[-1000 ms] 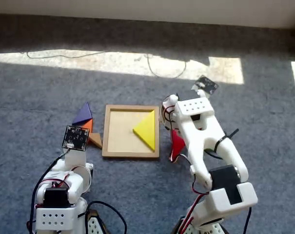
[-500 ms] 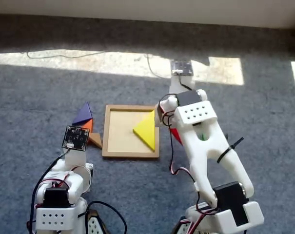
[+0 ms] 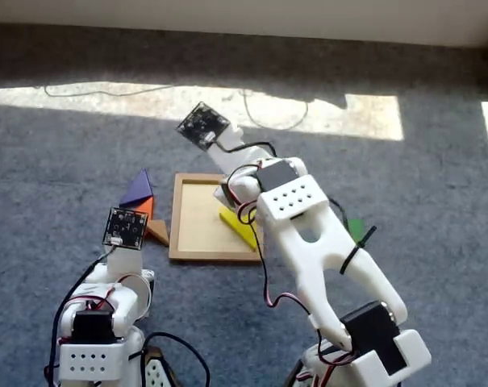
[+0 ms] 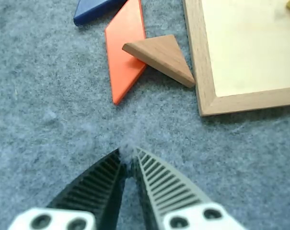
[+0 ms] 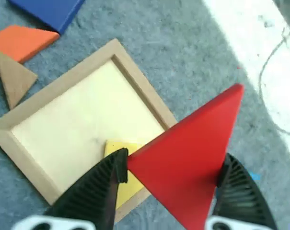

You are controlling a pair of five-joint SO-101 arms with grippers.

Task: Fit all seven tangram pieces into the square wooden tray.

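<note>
swung in from beside the tray (image 5: 142, 88), the right gripper (image 5: 172, 163) now hangs above it, pinching the red triangle (image 5: 188, 158); setting it beside the yellow triangle (image 5: 133, 184) looks next. left gripper (image 4: 129, 160), jaws pressed together, hovers over carpet (image 4: 49, 110).

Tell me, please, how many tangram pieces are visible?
7: yellow in the tray; blue, orange, brown beside it; red in the right gripper; green, apparently, past that arm. A seventh, light blue, is partly in view by the right gripper's finger.
</note>
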